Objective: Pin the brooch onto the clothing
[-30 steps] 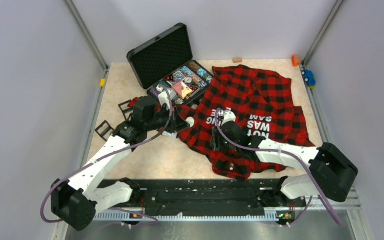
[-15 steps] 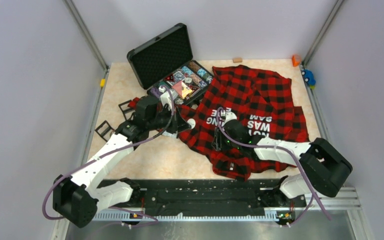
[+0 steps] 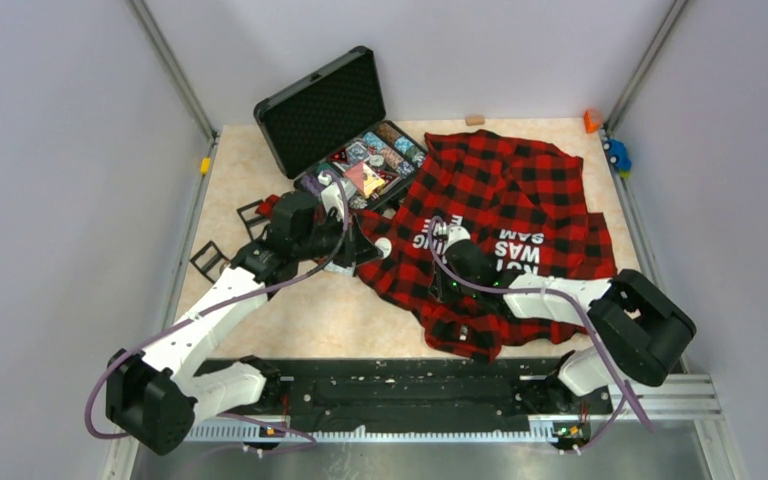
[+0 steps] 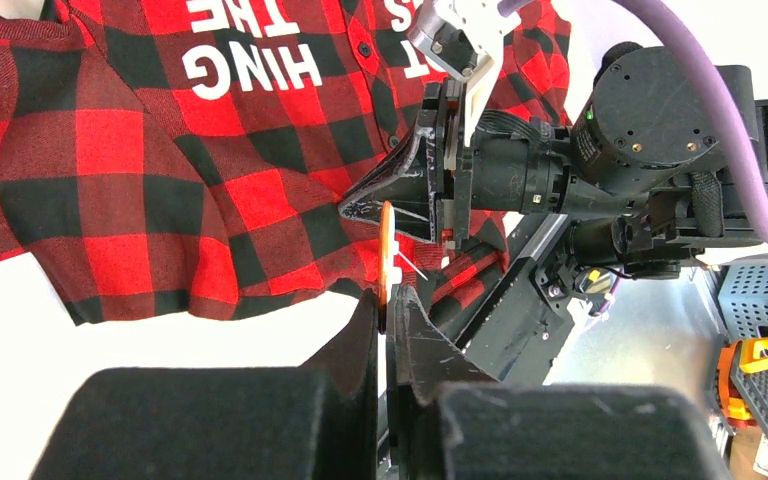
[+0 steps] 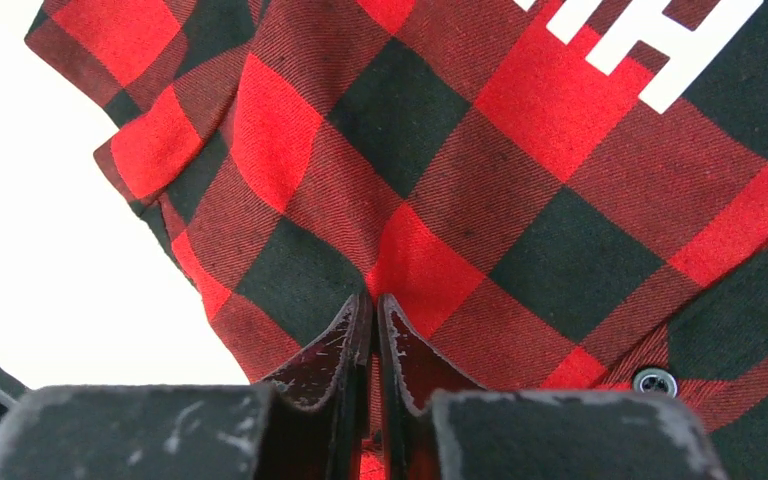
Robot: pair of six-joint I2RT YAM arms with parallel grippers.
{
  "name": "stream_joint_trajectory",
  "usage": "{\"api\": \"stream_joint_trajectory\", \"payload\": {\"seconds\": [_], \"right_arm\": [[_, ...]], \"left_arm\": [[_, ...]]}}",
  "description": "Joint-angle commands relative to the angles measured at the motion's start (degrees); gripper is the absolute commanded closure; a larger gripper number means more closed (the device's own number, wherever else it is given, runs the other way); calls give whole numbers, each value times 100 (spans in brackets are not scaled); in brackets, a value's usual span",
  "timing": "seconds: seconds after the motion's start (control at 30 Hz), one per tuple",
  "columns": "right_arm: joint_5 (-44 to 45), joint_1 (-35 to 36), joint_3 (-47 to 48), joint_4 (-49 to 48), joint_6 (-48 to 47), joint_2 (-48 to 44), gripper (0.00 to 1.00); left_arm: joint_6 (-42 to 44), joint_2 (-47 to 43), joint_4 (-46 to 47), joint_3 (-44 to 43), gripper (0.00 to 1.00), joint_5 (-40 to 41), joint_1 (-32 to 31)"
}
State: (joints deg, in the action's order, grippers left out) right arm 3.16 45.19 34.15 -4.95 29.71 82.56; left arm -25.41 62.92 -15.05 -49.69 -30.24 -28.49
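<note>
Step in hand: getting the fabric pinched up so the pin can go in. Left gripper (image 4: 388, 305) clamped on the brooch (image 4: 387, 248), a thin orange disc seen edge-on w/ its pin sticking toward the flannel shirt (image 3: 520, 200), just off the near-left hem. Right gripper (image 5: 374, 322) nipped together on a fold of shirt fabric near that hem; jaws almost touching, cloth between. Shirt lies spread on table (image 3: 330, 310), next to open brooch case (image 3: 345, 125). Next, probably: right keeps fold taut, left drives pin through it; needs fine alignment.
</note>
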Motion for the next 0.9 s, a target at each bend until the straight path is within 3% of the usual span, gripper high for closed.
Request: {"api": "stream_joint_trajectory", "payload": {"seconds": [0.0,0.17,0.33,0.6,0.87], "right_arm": [[-56,-61,18,-292,-16,-31,99],[-217,-54,-75,-540,3,-203,100],[-246,-54,-354,-839,73,-540,100],[-232,-54,-789,-1271,161,-1112,100],[-289,-54,-1082,-1654,304,-1395,100]], "left_arm": [[13,-30,107,-29,100,-28,11],[-55,-199,-48,19,100,527,-96],[-720,-329,863,843,100,1351,-465],[-1030,733,1675,836,100,2254,-1307],[-884,1979,1377,29,100,2546,-1730]]}}
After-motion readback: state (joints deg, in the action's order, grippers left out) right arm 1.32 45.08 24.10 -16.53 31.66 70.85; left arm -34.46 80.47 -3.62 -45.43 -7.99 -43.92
